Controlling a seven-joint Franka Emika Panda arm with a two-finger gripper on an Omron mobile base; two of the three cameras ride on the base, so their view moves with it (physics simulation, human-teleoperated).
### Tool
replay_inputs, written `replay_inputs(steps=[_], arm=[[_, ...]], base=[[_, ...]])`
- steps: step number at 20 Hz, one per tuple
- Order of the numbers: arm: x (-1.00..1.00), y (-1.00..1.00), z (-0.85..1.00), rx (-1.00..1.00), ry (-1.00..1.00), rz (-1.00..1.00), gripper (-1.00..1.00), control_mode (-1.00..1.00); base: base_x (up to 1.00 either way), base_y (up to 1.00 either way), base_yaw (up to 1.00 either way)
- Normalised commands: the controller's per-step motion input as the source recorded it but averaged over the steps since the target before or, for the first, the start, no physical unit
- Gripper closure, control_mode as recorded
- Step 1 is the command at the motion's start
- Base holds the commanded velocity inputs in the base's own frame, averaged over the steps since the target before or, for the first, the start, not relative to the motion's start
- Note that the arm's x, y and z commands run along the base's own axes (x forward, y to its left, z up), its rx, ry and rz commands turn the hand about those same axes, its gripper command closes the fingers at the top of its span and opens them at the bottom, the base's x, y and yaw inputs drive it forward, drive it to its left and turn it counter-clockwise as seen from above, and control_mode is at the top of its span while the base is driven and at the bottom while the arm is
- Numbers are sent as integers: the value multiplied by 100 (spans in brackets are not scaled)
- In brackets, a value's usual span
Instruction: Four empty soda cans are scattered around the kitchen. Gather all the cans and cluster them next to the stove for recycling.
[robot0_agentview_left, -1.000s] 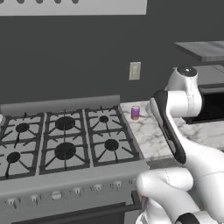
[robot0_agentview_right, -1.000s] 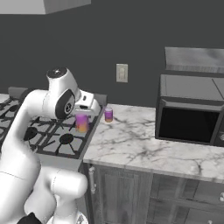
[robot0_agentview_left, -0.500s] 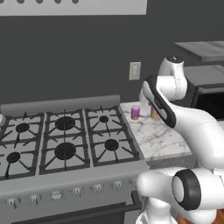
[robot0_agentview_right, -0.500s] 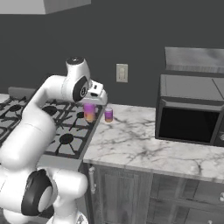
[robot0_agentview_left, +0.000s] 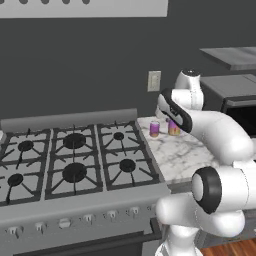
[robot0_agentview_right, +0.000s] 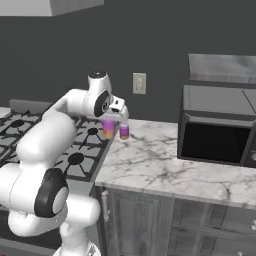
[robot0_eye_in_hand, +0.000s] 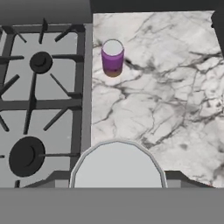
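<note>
My gripper (robot0_agentview_right: 109, 121) is shut on a pink-and-orange soda can (robot0_agentview_right: 108, 130), held upright at the counter's left end beside the stove (robot0_agentview_right: 92, 150). In the left base view the held can (robot0_agentview_left: 173, 128) stands just right of a second, purple soda can (robot0_agentview_left: 154, 129). In the hand view the held can's silver top (robot0_eye_in_hand: 117, 168) sits at the bottom, with the purple can (robot0_eye_in_hand: 112, 58) standing free on the marble beyond it, close to the stove (robot0_eye_in_hand: 39, 100). I cannot tell whether the held can touches the counter.
The marble counter (robot0_agentview_right: 165, 160) runs right from the stove to a black-fronted microwave (robot0_agentview_right: 217, 132). A wall outlet (robot0_agentview_right: 139, 83) sits behind the cans. The stove's grates and burners (robot0_agentview_left: 75, 160) lie to the left, with knobs along its front.
The arm has reached farther back, carrying the held can over the counter towards the purple can. The purple can has not moved.
</note>
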Motion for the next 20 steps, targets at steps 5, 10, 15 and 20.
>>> replay_inputs(steps=[5, 10, 15, 20], arm=[[52, 0, -51, 0, 0, 0, 100, -100], [41, 0, -45, 0, -3, 0, 100, -100], [28, 0, -41, 0, -8, 0, 100, -100], [23, 0, -29, 0, -5, 0, 100, -100]], base=[[0, 0, 0], [0, 0, 0], [0, 0, 0], [0, 0, 0]])
